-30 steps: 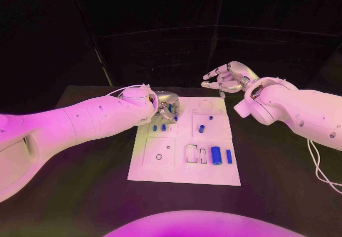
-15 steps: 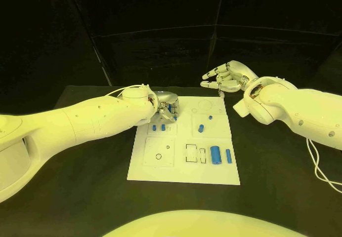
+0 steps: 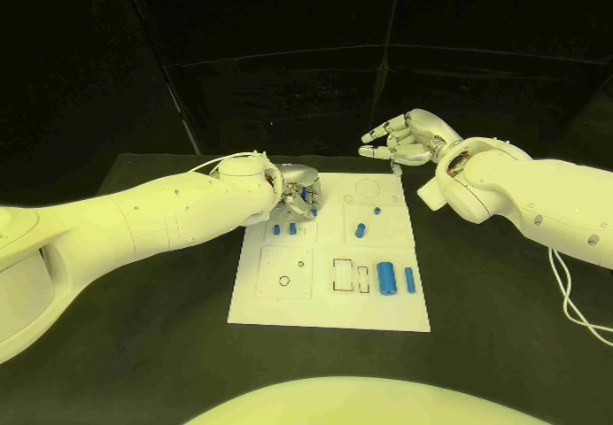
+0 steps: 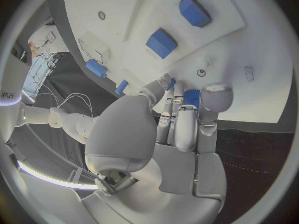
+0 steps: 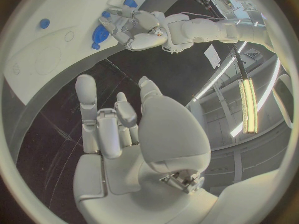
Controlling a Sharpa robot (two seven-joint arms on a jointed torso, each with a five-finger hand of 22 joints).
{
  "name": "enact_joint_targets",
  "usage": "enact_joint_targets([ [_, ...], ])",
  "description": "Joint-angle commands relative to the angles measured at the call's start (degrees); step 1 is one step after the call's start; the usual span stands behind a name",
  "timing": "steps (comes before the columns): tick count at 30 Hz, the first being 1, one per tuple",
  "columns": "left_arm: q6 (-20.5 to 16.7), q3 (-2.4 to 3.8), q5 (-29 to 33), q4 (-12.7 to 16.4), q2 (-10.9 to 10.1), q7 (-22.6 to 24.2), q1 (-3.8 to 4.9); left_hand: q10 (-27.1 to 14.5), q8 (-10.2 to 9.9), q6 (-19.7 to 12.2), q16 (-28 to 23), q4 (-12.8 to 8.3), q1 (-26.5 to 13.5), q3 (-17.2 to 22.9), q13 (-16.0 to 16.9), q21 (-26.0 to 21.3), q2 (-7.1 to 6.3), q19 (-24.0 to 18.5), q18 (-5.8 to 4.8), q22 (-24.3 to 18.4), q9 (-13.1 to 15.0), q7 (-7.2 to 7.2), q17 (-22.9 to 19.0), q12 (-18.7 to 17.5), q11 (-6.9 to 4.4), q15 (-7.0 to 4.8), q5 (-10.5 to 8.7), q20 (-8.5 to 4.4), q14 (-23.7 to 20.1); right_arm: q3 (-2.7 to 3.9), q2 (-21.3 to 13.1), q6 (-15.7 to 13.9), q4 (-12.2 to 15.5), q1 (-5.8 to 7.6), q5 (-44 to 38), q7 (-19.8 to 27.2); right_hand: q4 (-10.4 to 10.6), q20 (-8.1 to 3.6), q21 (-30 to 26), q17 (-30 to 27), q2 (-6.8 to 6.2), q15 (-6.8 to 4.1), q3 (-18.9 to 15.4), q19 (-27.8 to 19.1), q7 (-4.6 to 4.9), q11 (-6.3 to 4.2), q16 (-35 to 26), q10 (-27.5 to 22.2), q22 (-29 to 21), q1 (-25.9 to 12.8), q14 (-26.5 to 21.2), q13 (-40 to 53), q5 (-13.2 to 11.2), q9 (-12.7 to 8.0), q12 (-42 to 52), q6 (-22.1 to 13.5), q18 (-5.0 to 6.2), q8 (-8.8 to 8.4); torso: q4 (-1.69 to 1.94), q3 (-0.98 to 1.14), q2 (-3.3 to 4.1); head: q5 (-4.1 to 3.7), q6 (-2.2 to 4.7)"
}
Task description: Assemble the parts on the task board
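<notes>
The white task board (image 3: 326, 297) lies mid-table. My left hand (image 3: 300, 189) hovers low over its far left part, fingers curled around a small blue part (image 4: 192, 97) pinched at the fingertips. On the board lie two short blue parts (image 3: 283, 229), a blue peg (image 3: 361, 231), a tiny one (image 3: 377, 211), a thick blue cylinder (image 3: 386, 278) and a slim one (image 3: 410, 280). My right hand (image 3: 407, 137) is raised beyond the board's far right corner, fingers apart, holding nothing. The right wrist view shows the left hand (image 5: 134, 27) over the board (image 5: 50, 45).
Empty rectangular slots (image 3: 344, 274) and small holes (image 3: 285, 282) mark the board's near half; a round outline (image 3: 368, 188) sits at its far end. Black table (image 3: 141, 336) surrounds the board. A white cable (image 3: 569, 301) hangs from the right arm.
The right hand has stayed in place away from the board. The left hand stays in place over the far left part.
</notes>
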Motion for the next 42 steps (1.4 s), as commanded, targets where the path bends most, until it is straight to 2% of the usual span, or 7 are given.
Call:
enact_joint_targets([
  [1,2.35,-0.30,0.32,0.14,0.08,0.01,-0.48,0.51,-0.38,-0.40,0.29,-0.28,-0.08,0.21,-0.05,0.20,-0.32,0.10,-0.54,0.06,-0.07,-0.07,-0.05,-0.37,0.03,-0.29,-0.25,-0.29,1.52,0.04,0.07,0.36,0.00,0.10,0.15,0.24,0.11,-0.05,-0.28,0.05,0.62,-0.34,-0.34,-0.20,-0.03,0.04,-0.19,-0.23,0.06,0.01,2.61,0.05,0.32,-0.06,-0.17,-0.40,0.66,0.23,0.01,-0.02,0.02,-0.07,-0.01],
  [6,2.42,-0.30,0.32,0.17,0.13,0.21,-0.48,0.53,-0.45,-0.41,0.27,-0.27,-0.11,0.22,-0.05,0.68,-0.32,0.17,-0.64,0.57,-0.07,-0.08,-0.10,-0.45,0.06,-0.26,-0.24,-0.28,1.51,0.04,0.12,0.44,-0.02,0.10,0.15,0.26,0.10,-0.05,-0.28,-0.03,0.63,-0.34,-0.35,-0.20,-0.02,0.04,-0.23,-0.25,0.05,0.05,2.59,0.02,0.32,-0.06,-0.17,-0.43,0.66,0.23,0.01,0.01,0.01,-0.06,-0.03],
  [11,1.65,-0.30,0.32,0.23,0.10,0.82,-0.48,1.45,-0.25,0.85,0.34,-0.08,-0.16,0.68,0.04,0.97,0.43,0.19,-0.70,0.95,0.16,-0.04,-0.05,-0.64,-0.12,-0.33,-0.25,-0.30,1.53,0.04,0.15,0.49,-0.03,0.10,0.15,0.27,0.10,-0.05,-0.28,-0.03,0.63,-0.34,-0.35,-0.20,-0.02,0.04,-0.23,-0.25,0.05,0.05,2.59,0.02,0.32,-0.06,-0.17,-0.43,0.66,0.23,-0.03,-0.01,0.00,-0.08,0.02],
  [22,-3.18,-0.28,0.89,0.60,-0.41,2.24,-0.48,4.73,-0.14,4.01,0.54,-0.41,0.36,2.53,0.07,1.35,1.86,0.19,-0.75,1.59,0.48,-0.17,-0.05,-2.12,-0.57,-0.69,-0.25,-0.60,1.58,0.04,0.18,0.70,-0.08,0.10,0.15,0.21,0.09,-0.05,-0.27,-0.04,0.66,-0.34,-0.35,-0.19,-0.02,0.04,-0.24,-0.17,0.07,0.07,2.59,0.14,0.32,-0.06,-0.10,-0.43,0.66,0.23,0.01,0.01,0.00,-0.20,0.08],
  [35,-5.55,-0.16,1.46,2.08,-1.89,2.85,-0.47,5.38,-0.49,4.44,0.63,-1.02,0.69,3.24,0.02,1.56,1.62,0.21,-0.80,1.89,0.42,-0.05,-0.01,-3.04,-0.46,-0.63,-0.24,-0.62,1.60,0.04,0.19,0.78,-0.15,0.09,0.15,0.23,0.09,-0.05,-0.27,-0.04,0.66,-0.34,-0.35,-0.19,-0.02,0.04,-0.24,-0.17,0.07,0.07,2.59,0.14,0.32,-0.06,-0.10,-0.43,0.66,0.23,0.06,-0.01,-0.03,-0.18,0.31],
  [37,-5.86,0.10,1.84,2.81,-2.42,2.89,-0.46,5.39,-0.59,4.41,0.63,-1.10,0.69,3.31,0.00,1.57,1.54,0.21,-0.81,1.91,0.40,0.00,-0.03,-3.20,-0.42,-0.60,-0.24,-0.61,1.59,0.04,0.16,0.77,-0.14,0.09,0.15,0.24,0.08,-0.05,-0.28,-0.04,0.69,-0.34,-0.34,-0.19,-0.02,0.04,-0.24,-0.17,0.06,0.10,2.59,0.14,0.31,-0.06,-0.09,-0.42,0.66,0.24,0.07,-0.02,-0.03,-0.19,0.38],
  [42,-6.41,2.08,2.45,5.05,-3.97,2.89,-0.45,5.42,-0.73,4.38,0.64,-1.21,0.69,3.43,-0.01,1.53,1.43,0.19,-0.81,1.89,0.36,0.08,-0.04,-3.45,-0.34,-0.55,-0.24,-0.58,1.59,0.04,0.06,0.75,-0.15,0.08,0.15,0.25,0.08,-0.05,-0.30,-0.03,0.73,-0.34,-0.34,-0.20,-0.03,0.03,-0.24,-0.17,0.04,0.14,2.60,0.13,0.30,-0.05,-0.08,-0.40,0.66,0.26,0.13,-0.04,-0.06,-0.22,0.57],
])
